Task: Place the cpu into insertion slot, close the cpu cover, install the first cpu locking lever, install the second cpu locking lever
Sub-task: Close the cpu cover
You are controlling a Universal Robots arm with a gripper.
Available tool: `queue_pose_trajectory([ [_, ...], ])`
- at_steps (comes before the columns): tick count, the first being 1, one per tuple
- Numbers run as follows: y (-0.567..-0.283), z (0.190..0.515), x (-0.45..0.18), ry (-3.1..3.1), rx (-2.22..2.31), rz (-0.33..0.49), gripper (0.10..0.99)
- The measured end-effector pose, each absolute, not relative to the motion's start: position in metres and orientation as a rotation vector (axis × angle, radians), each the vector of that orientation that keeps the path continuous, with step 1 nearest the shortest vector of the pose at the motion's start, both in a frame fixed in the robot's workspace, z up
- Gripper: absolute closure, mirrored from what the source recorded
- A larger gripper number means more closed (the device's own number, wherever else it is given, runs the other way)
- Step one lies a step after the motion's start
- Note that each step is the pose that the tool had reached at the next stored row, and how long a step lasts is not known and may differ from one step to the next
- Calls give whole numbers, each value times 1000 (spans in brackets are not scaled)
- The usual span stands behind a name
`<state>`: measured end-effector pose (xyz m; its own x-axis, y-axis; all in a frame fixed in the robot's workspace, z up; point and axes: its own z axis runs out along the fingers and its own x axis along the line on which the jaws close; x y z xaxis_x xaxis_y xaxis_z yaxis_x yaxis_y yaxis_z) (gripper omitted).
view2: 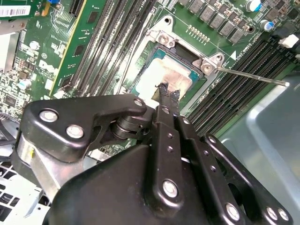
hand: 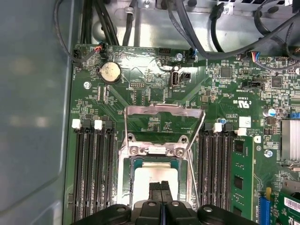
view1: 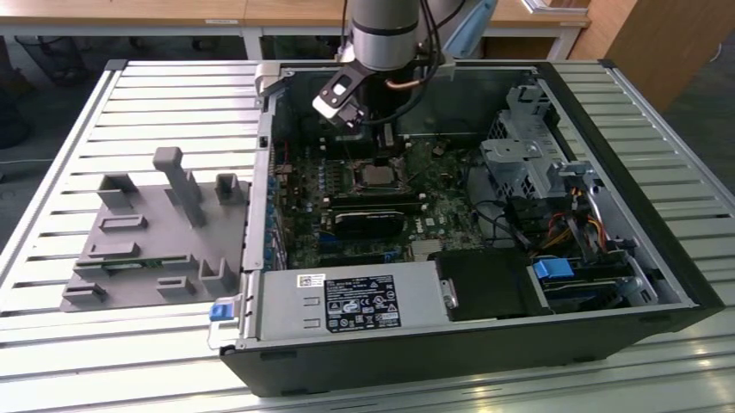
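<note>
The cpu (hand: 152,176) lies flat in the insertion slot (view1: 373,177) on the green motherboard, its silvery-beige top smeared with paste (view2: 161,77). The cpu cover (hand: 154,151), a silvery frame with a cut-out centre, stands open at one end of the socket. One thin metal locking lever (view2: 253,76) sticks out sideways from the socket, and a bent wire lever (hand: 164,108) stands off the board beyond the cover. My gripper (hand: 161,186) hangs right over the cpu's top (view2: 168,91) with its black fingers pressed together, holding nothing. In the exterior view my gripper (view1: 387,151) reaches down into the open case.
Black memory slots (hand: 91,168) flank the socket on both sides. A long black card (view1: 370,217) lies in front of the socket. Drive cages and cables (view1: 528,163) fill the case on the exterior view's right. A grey fixture (view1: 155,232) stands outside the case on the slatted table.
</note>
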<state>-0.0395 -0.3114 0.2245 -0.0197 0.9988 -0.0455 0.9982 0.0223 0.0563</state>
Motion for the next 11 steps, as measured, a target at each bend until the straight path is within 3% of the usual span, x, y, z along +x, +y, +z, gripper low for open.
queue_pose_trajectory([
  [11,-315,225,-40,2195,2151,18,969],
])
